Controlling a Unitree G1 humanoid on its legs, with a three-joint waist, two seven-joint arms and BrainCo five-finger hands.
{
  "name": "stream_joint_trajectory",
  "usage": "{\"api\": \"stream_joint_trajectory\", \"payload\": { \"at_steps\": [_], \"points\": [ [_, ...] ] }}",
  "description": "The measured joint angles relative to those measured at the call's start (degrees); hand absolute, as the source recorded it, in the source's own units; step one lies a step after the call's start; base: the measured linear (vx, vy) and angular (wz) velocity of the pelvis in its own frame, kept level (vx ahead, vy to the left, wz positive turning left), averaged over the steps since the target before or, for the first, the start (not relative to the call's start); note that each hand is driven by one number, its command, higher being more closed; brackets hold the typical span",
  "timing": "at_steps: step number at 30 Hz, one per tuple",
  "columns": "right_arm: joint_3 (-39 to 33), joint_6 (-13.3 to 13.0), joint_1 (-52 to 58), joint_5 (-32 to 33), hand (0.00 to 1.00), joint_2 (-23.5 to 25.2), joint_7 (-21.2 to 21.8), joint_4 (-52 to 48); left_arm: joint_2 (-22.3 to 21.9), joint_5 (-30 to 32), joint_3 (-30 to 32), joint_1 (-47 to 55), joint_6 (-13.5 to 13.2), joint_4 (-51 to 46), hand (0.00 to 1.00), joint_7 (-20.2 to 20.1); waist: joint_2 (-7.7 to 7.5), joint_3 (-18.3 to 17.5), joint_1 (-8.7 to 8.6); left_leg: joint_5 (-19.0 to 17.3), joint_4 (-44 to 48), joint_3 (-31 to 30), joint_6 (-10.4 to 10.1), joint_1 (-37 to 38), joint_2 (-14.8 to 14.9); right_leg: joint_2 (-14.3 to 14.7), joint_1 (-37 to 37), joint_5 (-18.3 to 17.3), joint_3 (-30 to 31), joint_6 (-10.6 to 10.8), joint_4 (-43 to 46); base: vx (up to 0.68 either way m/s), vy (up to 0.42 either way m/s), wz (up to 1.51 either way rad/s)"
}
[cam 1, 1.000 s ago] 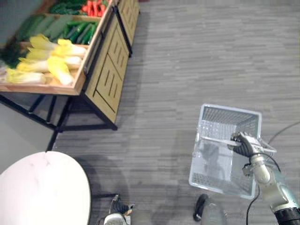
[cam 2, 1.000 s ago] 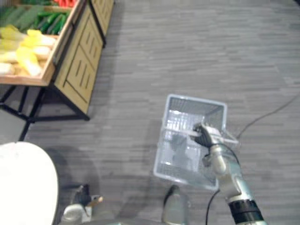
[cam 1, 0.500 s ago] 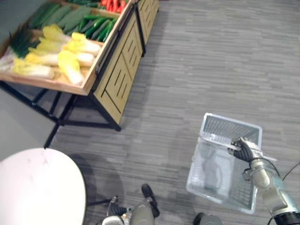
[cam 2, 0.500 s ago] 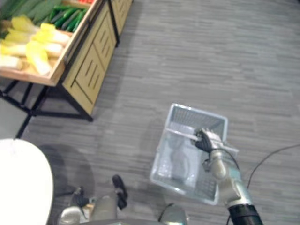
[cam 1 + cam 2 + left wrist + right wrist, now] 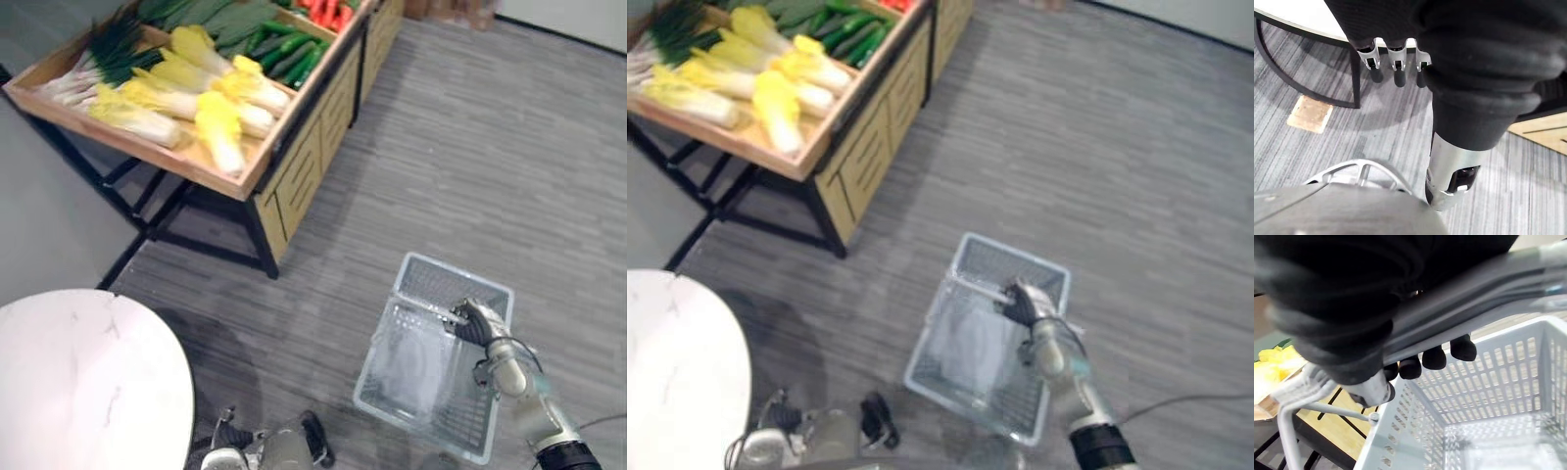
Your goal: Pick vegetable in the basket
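Observation:
My right hand (image 5: 477, 325) is shut on the grey handle (image 5: 1474, 279) of a pale grey plastic basket (image 5: 407, 284), which hangs low over the floor to my right. In the right wrist view the dark fingertips (image 5: 1433, 357) curl under the handle, with the basket's slotted wall (image 5: 1488, 377) below them. Vegetables lie on a wooden stand (image 5: 257, 171) at the upper left: yellow-white cabbages (image 5: 217, 132), green onions (image 5: 103, 54), cucumbers (image 5: 289, 57) and red ones (image 5: 328, 12). My left hand (image 5: 1397, 68) hangs open and holds nothing.
A round white table (image 5: 78, 382) stands at the lower left, close to me. The stand rests on black legs (image 5: 147, 211) and has a slatted wooden side (image 5: 309, 166). Grey carpeted floor (image 5: 490, 166) lies between the stand and the basket.
The whole picture has shifted: the stand now shows more fully and nearer the middle. My right hand keeps its hold on the basket handle.

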Motion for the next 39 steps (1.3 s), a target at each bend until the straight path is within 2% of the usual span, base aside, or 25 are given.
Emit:
{"api": "stream_joint_trajectory", "payload": {
  "at_steps": [1,3,6,7,8,9,10,11,12,13,15,16,19,21,23,25,27,30,32,33,35,36,37,38,39],
  "points": [
    [0.00,-0.14,0.17,-0.06,1.00,-0.03,-0.08,-0.10,-0.35,-0.02,-0.80,0.70,0.00,-0.75,0.00,0.20,0.82,0.30,-0.39,0.42,-3.90,-0.51,-0.49,4.92,-1.10,2.49,-1.61,-2.72,-0.99,-0.55,0.11,0.32,0.117,0.29],
    [-0.04,-0.17,0.14,-0.06,1.00,-0.09,-0.14,-1.52,-0.37,-0.15,-0.80,0.82,-0.05,-1.16,0.00,0.49,1.11,0.25,-0.88,0.72,-6.45,-1.92,-0.95,6.98,-1.96,4.67,-4.56,-5.09,-3.42,-0.93,-4.01,0.27,0.052,0.45],
    [-0.16,-0.26,0.34,-0.02,1.00,-0.11,-0.18,-2.56,-0.40,-0.24,-1.18,-1.34,-0.10,-1.35,0.00,0.70,1.36,0.32,-2.24,1.46,-9.20,-6.40,-2.22,7.74,-2.75,9.86,-9.55,-4.73,-1.77,0.07,-23.15,0.27,-0.097,0.84],
    [-0.44,-0.20,0.89,-0.04,1.00,-0.07,-0.17,-2.42,-0.70,-0.21,-1.23,-1.95,-0.11,-1.32,0.00,0.68,1.77,0.58,-2.61,2.07,-10.05,-8.63,-3.24,8.46,-2.70,11.85,-9.61,-3.25,1.42,1.65,-32.89,0.38,-0.279,0.92],
    [-0.51,-0.15,0.96,-0.09,1.00,-0.04,-0.17,-2.37,-0.87,-0.16,-1.31,-2.10,-0.12,-1.32,0.00,0.67,1.71,0.54,-2.85,2.51,-10.69,-10.28,-4.01,8.87,-2.66,12.64,-9.48,-0.47,3.52,2.29,-39.33,0.49,-0.384,1.28],
    [-0.89,-0.18,1.04,-0.27,1.00,-0.01,-0.17,-2.37,-0.85,-0.08,-1.49,-2.08,-0.11,-1.27,0.00,0.66,1.65,0.61,-2.92,3.21,-11.40,-12.00,-5.68,9.85,-2.65,12.82,-9.03,5.87,6.47,2.07,-48.03,0.37,-0.305,0.91],
    [-1.00,-0.17,1.12,-0.28,1.00,0.00,-0.18,-2.37,-0.85,-0.08,-1.51,-2.01,-0.11,-1.27,0.00,0.66,1.54,0.57,-2.91,3.21,-11.61,-12.30,-6.12,10.12,-2.68,12.78,-8.94,6.96,6.93,1.97,-49.08,0.39,-0.342,1.10],
    [-1.25,-0.18,1.76,-0.28,1.00,0.15,-0.22,-2.43,-0.33,-0.06,-1.60,-1.76,-0.10,-1.19,0.00,0.67,0.67,0.71,-2.87,2.88,-12.19,-14.64,-9.22,11.91,-2.80,12.20,-7.70,13.35,8.44,0.49,-52.07,0.31,-0.278,0.79],
    [-1.29,-0.15,2.11,-0.29,1.00,-0.01,-0.23,-2.41,0.04,-0.06,-1.43,-1.69,-0.12,-0.90,0.00,0.68,0.69,0.84,-2.85,2.25,-12.60,-15.45,-10.78,13.03,-2.52,11.92,-7.23,18.41,8.48,0.90,-51.00,0.38,-0.333,0.66],
    [-1.72,0.37,1.33,-0.35,1.00,-0.68,-0.19,-1.27,-1.77,-0.08,-1.23,-2.10,0.14,0.45,0.00,0.92,3.90,0.95,-1.77,2.53,-13.40,-16.03,-12.87,13.42,0.62,14.85,-7.34,17.14,7.05,-0.25,-48.85,0.30,-0.299,0.37],
    [-3.27,1.14,0.86,-0.33,1.00,-0.58,-0.27,-1.58,-4.07,-0.07,-1.05,-2.09,-0.19,0.52,0.00,0.76,6.61,0.89,-1.94,7.13,-16.35,-16.12,-15.00,14.25,3.71,17.10,-7.08,11.72,4.48,-1.82,-45.93,0.30,-0.367,0.42],
    [-3.56,1.26,0.96,-0.33,1.00,-0.60,-0.27,-1.49,-4.57,-0.07,-0.63,-2.06,-0.21,0.56,0.00,0.77,6.98,0.82,-2.22,8.79,-16.75,-16.26,-15.33,14.38,4.60,17.40,-7.08,9.98,3.42,-2.19,-44.41,0.18,-0.270,0.41],
    [-3.60,1.40,2.08,-0.27,1.00,-0.69,-0.33,-1.57,-4.64,-0.35,0.54,-1.93,-0.21,1.66,0.00,0.68,6.25,1.21,-2.87,9.84,-6.69,-19.37,-14.83,9.80,7.43,17.04,-5.86,3.73,0.13,-2.70,-40.25,0.09,-0.191,0.54],
    [-3.50,1.40,2.80,-0.27,1.00,-0.90,-0.33,-1.59,-4.42,-0.63,0.89,-1.99,-0.27,1.52,0.00,0.66,6.02,1.38,-2.95,12.79,1.88,-20.53,-13.46,5.69,8.63,16.33,-3.62,2.50,-1.86,-3.07,-40.06,0.12,-0.219,0.60],
    [-3.44,1.39,4.65,-0.20,1.00,-2.02,-0.32,-1.60,-4.32,-0.62,1.01,-1.93,-0.46,1.51,0.00,0.65,6.00,1.50,-2.64,19.53,6.46,-18.91,-12.64,4.47,9.66,16.34,0.82,2.20,-3.48,-3.06,-42.83,0.12,-0.217,0.34],
    [-3.55,1.31,5.79,0.16,1.00,-2.19,-0.35,-2.10,-4.04,-0.61,1.11,-1.81,-0.67,1.62,0.00,0.64,5.46,1.74,-2.77,23.49,7.14,-14.82,-11.04,3.97,10.97,16.60,3.74,2.27,-4.56,-3.07,-46.04,0.10,-0.156,0.33],
    [-3.99,1.30,6.51,0.18,1.00,-2.19,-0.42,-2.26,-4.01,-0.61,1.10,-1.86,-0.79,1.48,0.00,0.40,5.56,1.68,-2.88,21.23,8.64,-11.57,-10.42,2.12,11.66,16.40,4.35,2.23,-5.52,-3.14,-47.53,0.09,-0.111,0.32],
    [-4.27,1.48,8.14,0.16,1.00,-1.42,-0.36,-2.26,-3.92,-0.67,1.65,-1.94,-0.75,1.49,0.00,0.30,5.49,1.76,-3.01,15.09,2.55,-8.29,-11.03,-0.11,9.40,16.28,5.87,2.25,-8.52,-4.07,-48.98,0.10,-0.017,0.44],
    [-5.62,1.52,8.27,0.14,1.00,-0.40,-0.40,-2.45,-3.90,-0.62,1.64,-1.94,-0.70,1.48,0.00,0.31,5.43,1.79,-2.93,15.11,-6.13,-7.99,-10.84,-0.31,7.53,15.79,6.67,1.90,-10.29,-3.97,-48.68,0.12,0.090,0.39],
    [-5.95,1.52,8.38,0.12,1.00,-0.42,-0.41,-2.50,-3.88,-0.61,1.63,-1.94,-0.67,1.50,0.00,0.33,5.34,1.83,-2.95,16.37,-11.76,-7.90,-10.20,-0.31,6.29,15.13,7.06,1.43,-10.75,-3.06,-47.74,0.16,0.168,0.22],
    [-6.18,1.51,8.61,0.13,1.00,-0.47,-0.41,-2.50,-3.94,-0.49,1.63,-1.63,-0.39,1.70,0.00,0.41,5.82,1.65,-2.98,22.73,-17.81,-8.27,-9.09,-0.27,5.60,14.33,7.24,0.20,-10.84,-0.76,-45.50,0.24,0.252,0.10],
    [-6.27,1.51,8.79,0.13,1.00,-0.34,-0.41,-2.30,-4.30,-0.33,2.26,-1.44,-0.11,2.08,0.00,0.53,7.19,1.39,-3.06,26.33,-17.73,-8.56,-8.11,0.52,6.10,14.31,8.09,-0.92,-10.46,0.91,-44.16,0.18,0.188,0.08],
    [-6.19,1.53,9.08,0.14,1.00,0.22,-0.42,-2.22,-4.23,-0.16,2.67,-1.55,-0.05,2.18,0.00,0.61,6.58,1.35,-3.16,25.39,-17.68,-9.10,-8.47,0.78,5.46,13.74,8.55,-1.09,-10.59,1.37,-44.03,0.23,0.212,0.18],
    [-5.70,1.14,9.08,0.15,1.00,1.47,-0.43,-2.20,-2.99,-0.04,3.21,-1.65,-0.08,1.47,0.00,0.73,4.21,1.73,-2.94,24.42,-16.27,-10.02,-8.88,0.54,3.98,12.41,9.75,-0.45,-10.70,2.34,-45.91,0.17,0.142,0.17],
    [-5.50,0.99,8.80,0.15,1.00,1.79,-0.41,-2.20,-2.57,-0.04,3.32,-1.69,-0.04,1.50,0.00,0.75,3.63,1.92,-2.71,23.55,-15.13,-10.02,-8.85,0.36,3.82,12.29,10.36,-0.22,-10.63,2.66,-46.91,0.25,0.198,0.09]
  ]
}}
